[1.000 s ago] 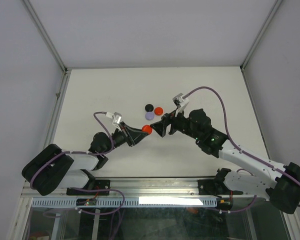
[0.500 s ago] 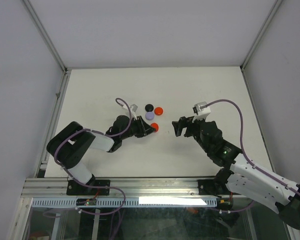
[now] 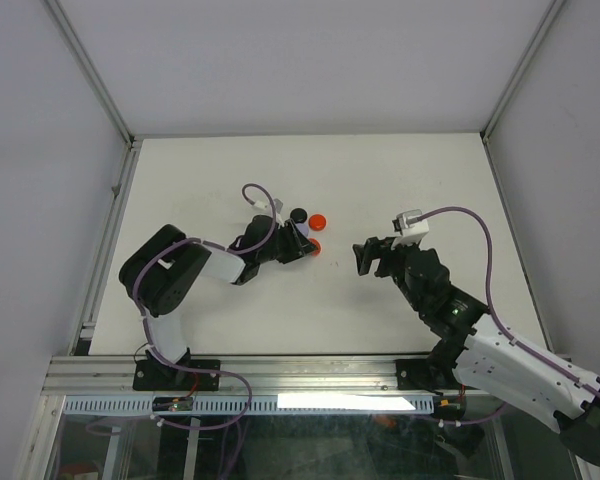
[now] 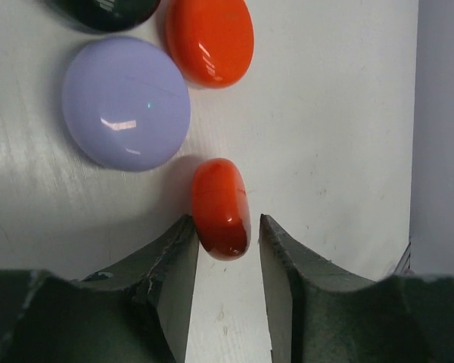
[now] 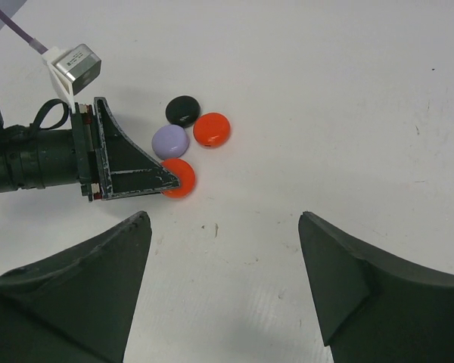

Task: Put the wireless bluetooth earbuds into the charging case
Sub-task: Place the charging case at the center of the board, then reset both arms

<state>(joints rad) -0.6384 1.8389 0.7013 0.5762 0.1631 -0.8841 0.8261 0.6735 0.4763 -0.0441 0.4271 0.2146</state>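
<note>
No earbuds show in any view. Four round disc-shaped cases sit grouped on the white table: black (image 3: 298, 214), lavender (image 3: 300, 231), red (image 3: 318, 220) and a second red disc (image 3: 313, 247). My left gripper (image 3: 305, 247) reaches to this second red disc (image 4: 221, 208), which stands on edge between the fingertips next to the lavender disc (image 4: 126, 102). The jaws are slightly parted, with a thin gap on the disc's right side. My right gripper (image 3: 365, 258) is wide open and empty, to the right of the group and apart from it.
The right wrist view shows the black (image 5: 182, 110), lavender (image 5: 170, 141) and red (image 5: 211, 129) discs beyond my left gripper's tip (image 5: 166, 181). The frame posts and table edges lie far from both grippers.
My left gripper has carried the red disc from mid-table up to the disc group. My right gripper has drawn back to the right and opened wide.
</note>
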